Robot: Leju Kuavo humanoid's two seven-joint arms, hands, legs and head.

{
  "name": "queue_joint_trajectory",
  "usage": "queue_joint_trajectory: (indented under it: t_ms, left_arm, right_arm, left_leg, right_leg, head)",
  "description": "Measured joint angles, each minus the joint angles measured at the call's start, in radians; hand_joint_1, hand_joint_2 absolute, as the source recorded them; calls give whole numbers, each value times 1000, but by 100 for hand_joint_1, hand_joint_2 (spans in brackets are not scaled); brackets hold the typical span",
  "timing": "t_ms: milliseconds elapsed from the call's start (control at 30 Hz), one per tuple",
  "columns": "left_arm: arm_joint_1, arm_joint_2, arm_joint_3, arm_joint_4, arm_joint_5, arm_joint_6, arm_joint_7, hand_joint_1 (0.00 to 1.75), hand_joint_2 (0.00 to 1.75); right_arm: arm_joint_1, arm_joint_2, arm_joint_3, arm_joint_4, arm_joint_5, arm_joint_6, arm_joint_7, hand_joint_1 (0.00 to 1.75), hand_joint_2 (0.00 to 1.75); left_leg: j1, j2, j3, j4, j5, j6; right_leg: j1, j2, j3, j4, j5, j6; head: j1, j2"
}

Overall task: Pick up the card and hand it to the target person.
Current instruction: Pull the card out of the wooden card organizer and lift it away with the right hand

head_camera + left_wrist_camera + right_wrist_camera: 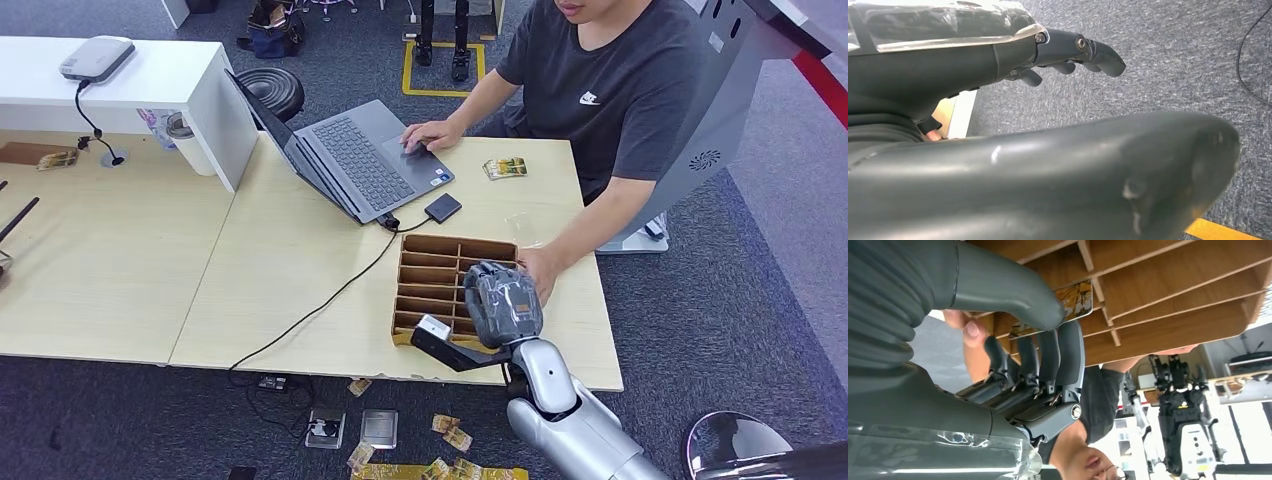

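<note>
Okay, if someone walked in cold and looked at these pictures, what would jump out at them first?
Probably the robot's silver right arm reaching over the slotted brown wooden card tray, its grey right hand pinching a yellow-patterned card between thumb and fingers above the compartments. Next, the person in a dark T-shirt seated across the pale wooden table, one hand on the open grey laptop, the other beside the tray.

The robot's silver right arm reaches forward and up from below, its right hand [503, 303] raised with thumb pressed toward the dark fingers [1048, 357], pinching; the left hand [1063, 55] hangs low, fingers curled inward.
</note>
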Motion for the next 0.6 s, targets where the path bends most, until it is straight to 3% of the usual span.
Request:
queue_joint_trajectory:
  t_ms: [600]
  left_arm:
    - [0,0,0,0,0,0,-3,0,0]
  right_arm:
    - [1,12,0,22,0,-11,-4,175,175]
  left_leg:
    - [0,0,2,0,0,0]
  right_leg:
    - [0,0,1,0,0,0]
  head:
    - [0,0]
